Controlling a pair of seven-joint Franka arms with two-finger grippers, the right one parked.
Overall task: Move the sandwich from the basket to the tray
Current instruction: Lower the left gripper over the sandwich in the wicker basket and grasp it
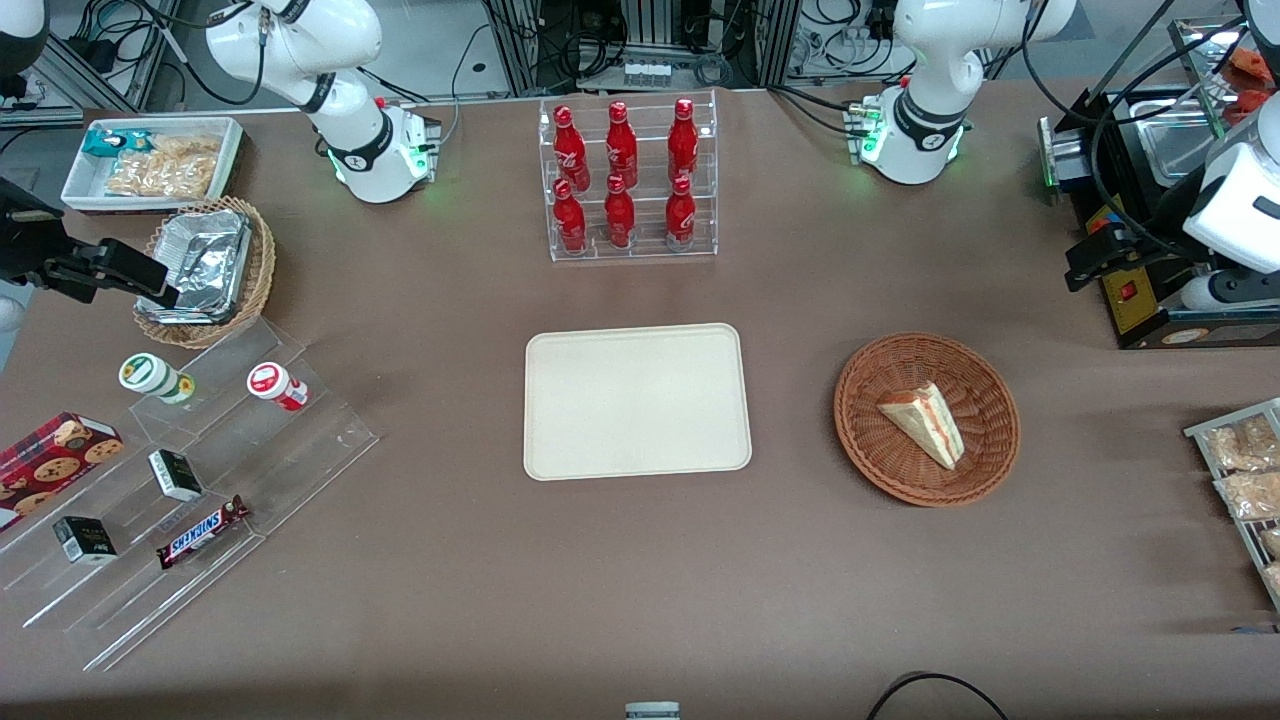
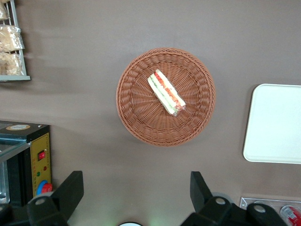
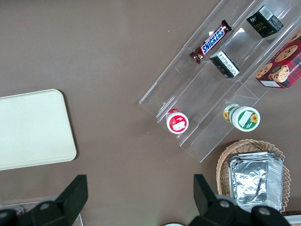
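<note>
I see the tray (image 1: 637, 401) lying flat on the brown desk (image 1: 640, 590), nearer the front camera than the rack of red bottles (image 1: 628, 176). Toward the working arm's end sits the round basket (image 1: 985, 455), well apart from the tray, with the sandwich (image 1: 925, 421) lying in its middle. My claw (image 2: 134, 193) hangs high above the desk, wide and holding nothing, its fingers (image 2: 200, 190) clear of the basket (image 2: 136, 108) and sandwich (image 2: 166, 92) below.
</note>
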